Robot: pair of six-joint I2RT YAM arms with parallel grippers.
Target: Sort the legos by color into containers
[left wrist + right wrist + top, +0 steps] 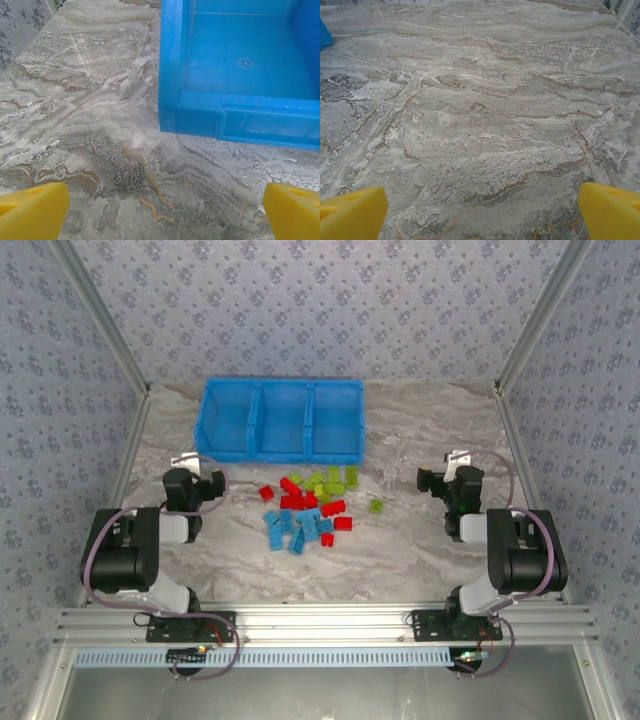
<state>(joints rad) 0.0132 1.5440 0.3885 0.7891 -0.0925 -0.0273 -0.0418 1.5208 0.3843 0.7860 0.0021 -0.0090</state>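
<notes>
top: legos heaped | left wrist: containers close ahead | left gripper, right gripper: released, empty

I see the table as a marble-look sheet with grey-beige veining, matt, smooth, with chalky patches. The containers are bright blue moulded plastic, semi-glossy, with soft sheen on the floor in my left wrist view. The legos are hard plastic, slightly shiny. On the left gripper and right gripper the yellow pads look like smooth matt plastic. The frame is brushed aluminium extrusion. The walls are matt and printed, paper or cloth, I can't tell which.
</notes>
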